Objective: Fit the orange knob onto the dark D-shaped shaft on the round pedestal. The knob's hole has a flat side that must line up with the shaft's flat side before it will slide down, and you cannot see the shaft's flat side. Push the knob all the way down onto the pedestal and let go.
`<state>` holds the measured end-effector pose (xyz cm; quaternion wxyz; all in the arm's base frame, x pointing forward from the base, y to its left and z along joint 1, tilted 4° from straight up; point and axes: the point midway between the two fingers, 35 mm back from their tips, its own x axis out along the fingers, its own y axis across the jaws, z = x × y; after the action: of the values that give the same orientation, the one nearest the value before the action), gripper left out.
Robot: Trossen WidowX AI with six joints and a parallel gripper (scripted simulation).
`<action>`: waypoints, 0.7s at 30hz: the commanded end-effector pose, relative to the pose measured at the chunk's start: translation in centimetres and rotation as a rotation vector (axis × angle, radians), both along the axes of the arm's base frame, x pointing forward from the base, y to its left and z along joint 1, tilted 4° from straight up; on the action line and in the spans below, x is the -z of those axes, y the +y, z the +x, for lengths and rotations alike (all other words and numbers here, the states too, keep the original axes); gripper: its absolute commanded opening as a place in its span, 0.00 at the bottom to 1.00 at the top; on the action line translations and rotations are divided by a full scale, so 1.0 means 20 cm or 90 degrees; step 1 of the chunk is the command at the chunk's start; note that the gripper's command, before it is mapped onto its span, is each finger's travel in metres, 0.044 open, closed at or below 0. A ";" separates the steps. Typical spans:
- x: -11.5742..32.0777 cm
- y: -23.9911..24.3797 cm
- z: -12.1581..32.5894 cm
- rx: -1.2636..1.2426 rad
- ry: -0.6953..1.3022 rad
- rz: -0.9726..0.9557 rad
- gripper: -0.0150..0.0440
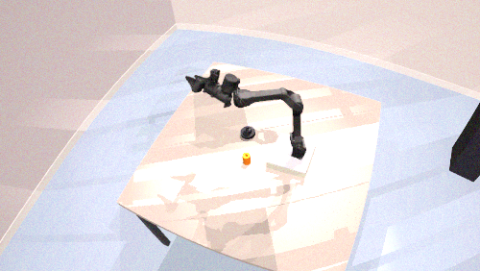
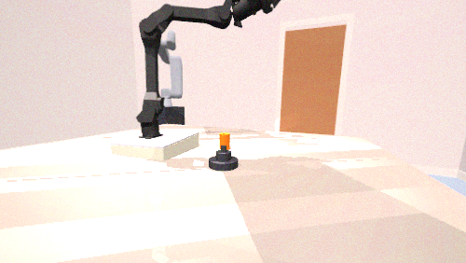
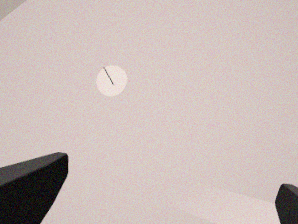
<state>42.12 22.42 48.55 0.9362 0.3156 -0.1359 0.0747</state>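
The knob (image 1: pixel 247 160) (image 2: pixel 225 141) was orange, the pedestal (image 1: pixel 248 133) (image 2: pixel 223 163) charcoal. Pale peach and cream patches patterned the counter (image 1: pixel 230 216) (image 2: pixel 163 210). The arm (image 1: pixel 264 96) (image 2: pixel 151 70) was black; the door (image 2: pixel 313 79), upper right of the exterior frame, orange-brown. Blue covered the floor (image 1: pixel 413 211) (image 2: pixel 449 183), pinkish beige the wall (image 1: pixel 336 29) (image 2: pixel 396 84) (image 3: pixel 200 100).

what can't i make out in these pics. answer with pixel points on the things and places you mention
- shaft's (image 1: pixel 248 129) (image 2: pixel 224 148) flat side: too small and dark in top and exterior
- flat side of the knob's (image 1: pixel 247 160) (image 2: pixel 225 140) hole: too small in top, not visible in exterior
- gripper's fingertips: cut off by the top edge in exterior
- knob and shaft in wrist: out of frame
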 end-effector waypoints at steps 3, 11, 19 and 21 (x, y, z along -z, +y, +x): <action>0.51 0.12 0.06 -0.065 0.203 -0.191 1.00; 1.03 0.14 -0.03 -0.142 0.419 -0.348 1.00; 1.50 0.04 -0.29 -0.230 0.663 -0.480 1.00; 1.60 0.00 -0.38 -0.252 0.728 -0.508 1.00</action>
<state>38.48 24.12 21.76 0.9277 0.0140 0.3570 0.1085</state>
